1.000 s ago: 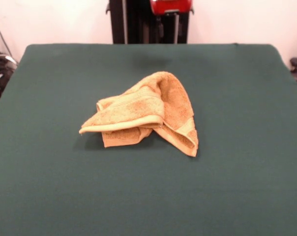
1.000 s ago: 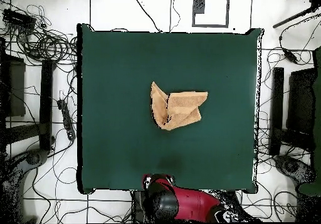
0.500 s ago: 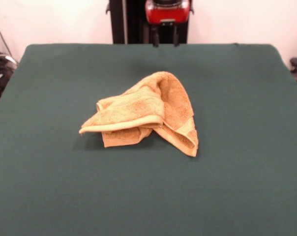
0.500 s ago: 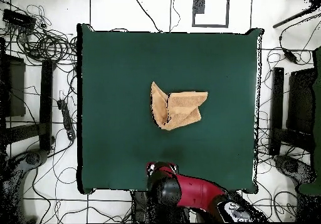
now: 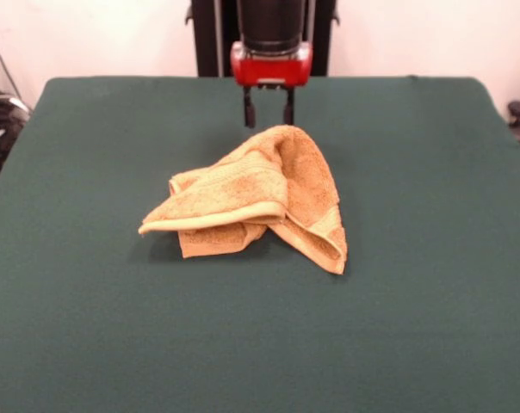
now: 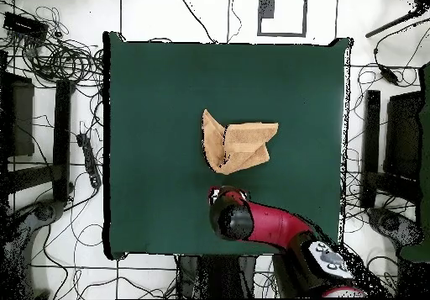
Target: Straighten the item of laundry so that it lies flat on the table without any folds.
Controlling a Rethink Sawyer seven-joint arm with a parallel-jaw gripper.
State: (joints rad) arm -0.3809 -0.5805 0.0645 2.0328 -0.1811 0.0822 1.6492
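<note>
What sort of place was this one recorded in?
Probably a robotics lab: a green-covered table holding only a crumpled towel, a red robot arm reaching over it, and cables strewn across the floor.

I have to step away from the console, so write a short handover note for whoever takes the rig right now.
Gripper: open, empty, hanging over the table just behind the towel, touching nothing.
Mustard-yellow terry hand towel: near the middle of the dark green cloth-covered table, crumpled, peaked, with layers folded over one another.
Done: nothing on the towel; no grasp yet.
Left: take an edge or corner, pull the folds open and lay it flat. Which corner is free is hard to tell.
</note>
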